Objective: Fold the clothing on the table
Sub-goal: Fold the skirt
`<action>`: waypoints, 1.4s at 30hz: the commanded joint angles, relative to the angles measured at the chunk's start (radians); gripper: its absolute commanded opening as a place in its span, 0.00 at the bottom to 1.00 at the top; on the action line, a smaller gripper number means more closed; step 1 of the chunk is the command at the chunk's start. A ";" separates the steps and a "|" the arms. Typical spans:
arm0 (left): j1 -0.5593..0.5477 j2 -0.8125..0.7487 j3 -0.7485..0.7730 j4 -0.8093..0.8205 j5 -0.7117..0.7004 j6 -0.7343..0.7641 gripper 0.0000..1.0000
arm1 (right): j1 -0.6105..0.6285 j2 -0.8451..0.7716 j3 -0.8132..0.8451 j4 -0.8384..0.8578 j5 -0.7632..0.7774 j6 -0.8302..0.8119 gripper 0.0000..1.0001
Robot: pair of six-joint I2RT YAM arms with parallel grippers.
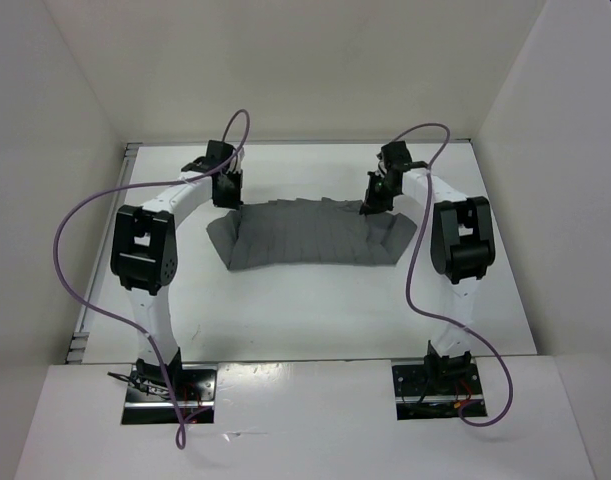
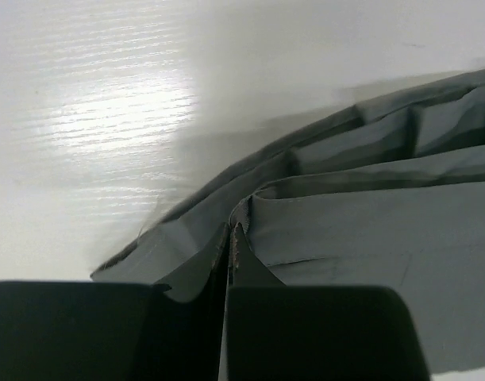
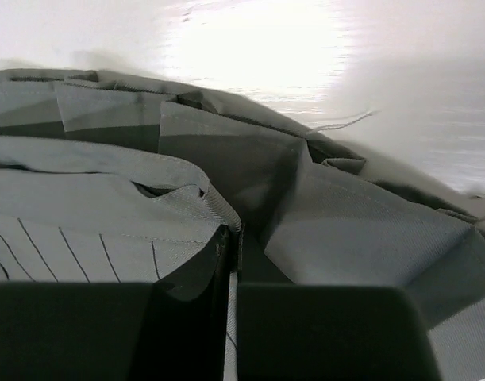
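I am looking down at the grey pleated skirt (image 1: 310,235), which is lying spread out across the far middle of the white surface (image 1: 315,320). The left gripper (image 1: 228,192) is sitting at the skirt's far left corner, jaws clenched on a fold of the fabric (its wrist view is showing the cloth edge pinched right between them). The right gripper (image 1: 375,203) is sitting at the far right corner, jaws likewise closed tight on a raised ridge of grey cloth.
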 commanded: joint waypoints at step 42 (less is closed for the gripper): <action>-0.064 -0.219 -0.046 0.075 0.513 -0.012 0.61 | -0.256 -0.471 -0.564 0.062 -0.054 0.226 1.00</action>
